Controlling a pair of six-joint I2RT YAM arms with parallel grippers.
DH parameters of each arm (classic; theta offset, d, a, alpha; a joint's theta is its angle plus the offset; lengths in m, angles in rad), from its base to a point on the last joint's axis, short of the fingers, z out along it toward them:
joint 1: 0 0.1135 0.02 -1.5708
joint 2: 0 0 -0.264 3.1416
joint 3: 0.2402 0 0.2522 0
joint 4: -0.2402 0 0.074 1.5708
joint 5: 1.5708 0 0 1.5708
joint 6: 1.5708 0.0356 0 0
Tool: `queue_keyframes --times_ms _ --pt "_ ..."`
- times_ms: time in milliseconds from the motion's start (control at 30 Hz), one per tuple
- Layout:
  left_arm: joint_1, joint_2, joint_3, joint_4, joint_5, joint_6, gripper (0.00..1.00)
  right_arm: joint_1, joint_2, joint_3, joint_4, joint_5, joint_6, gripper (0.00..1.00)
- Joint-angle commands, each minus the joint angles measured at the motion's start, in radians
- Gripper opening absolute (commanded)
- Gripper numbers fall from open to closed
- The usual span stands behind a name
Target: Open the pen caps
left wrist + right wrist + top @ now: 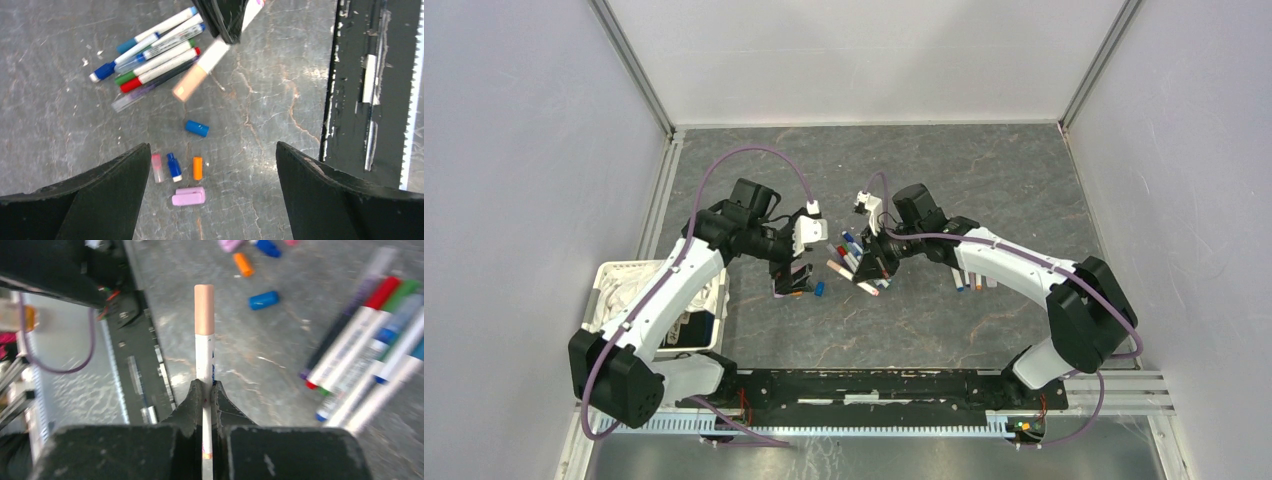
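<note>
Right fingers clamped on pen, peach cap on. Left fingers apart, empty. Next, likely: left pinches cap, pulls straight.

1. Tabletop: dk grey, stone-look w/ pale veins. Fills ctr of top view, also bkgd of both wrist views.
2. Encl. walls: plain white panels at back, L & R of frame.
3. Corner posts: 2 alu profiles, upper L & upper R, running diag. to table's back corners.
4. Side rail: alu, along table's L edge.
5. Bin: white, lower L, at table's L edge. Pale crumpled contents, type n/k.
6. Base plate: black, scuffed, across bottom ctr. Small white strip on it.
7. Slotted duct: white, comb-like, just below plate at bottom of frame.
</note>
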Motion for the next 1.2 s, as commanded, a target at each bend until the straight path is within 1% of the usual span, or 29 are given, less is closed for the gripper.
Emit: queue_keyframes --times_ms 0,133,233,367,433,567,700,833,867,933,1000,1033,1067,1167 --pt "-0.053 0.011 -0.002 -0.011 0.054 0.080 0.97 0.029 -0.010 0.036 0.028 -0.242 0.009 0.00" --pt "-0.072 0.020 -0.007 -0.030 0.061 0.103 0.93 0.048 0.017 0.044 0.024 -0.306 -0.006 0.00" --pt "-0.078 0.036 -0.005 -0.065 0.072 0.132 0.86 0.059 0.025 0.047 0.030 -0.329 -0.013 0.00" --pt "-0.085 0.053 0.004 -0.126 0.099 0.178 0.66 0.060 0.065 0.080 -0.001 -0.314 -0.017 0.00" --pt "-0.092 0.055 0.000 -0.142 0.104 0.192 0.58 0.060 0.082 0.092 -0.004 -0.313 -0.011 0.00" --pt "-0.107 0.056 -0.016 -0.152 0.105 0.197 0.52 0.059 0.114 0.127 -0.015 -0.293 0.003 0.00" --pt "-0.114 0.065 -0.025 -0.154 0.091 0.197 0.42 0.059 0.137 0.156 -0.027 -0.292 0.009 0.00" --pt "-0.118 0.072 -0.037 -0.155 0.078 0.205 0.37 0.059 0.137 0.159 -0.004 -0.310 0.033 0.00" --pt "-0.121 0.074 -0.038 -0.155 0.077 0.206 0.32 0.060 0.137 0.158 -0.001 -0.312 0.036 0.00" --pt "-0.123 0.077 -0.037 -0.155 0.069 0.206 0.18 0.059 0.138 0.153 0.007 -0.316 0.044 0.00" --pt "-0.125 0.078 -0.034 -0.155 0.064 0.205 0.08 0.060 0.137 0.135 0.035 -0.326 0.066 0.00" --pt "-0.125 0.077 -0.033 -0.155 0.062 0.204 0.05 0.061 0.137 0.124 0.051 -0.328 0.076 0.07" --pt "-0.126 0.074 -0.031 -0.155 0.060 0.204 0.04 0.065 0.139 0.115 0.066 -0.330 0.089 0.22" --pt "-0.127 0.073 -0.019 -0.154 0.055 0.198 0.03 0.082 0.157 0.096 0.110 -0.339 0.123 0.40"
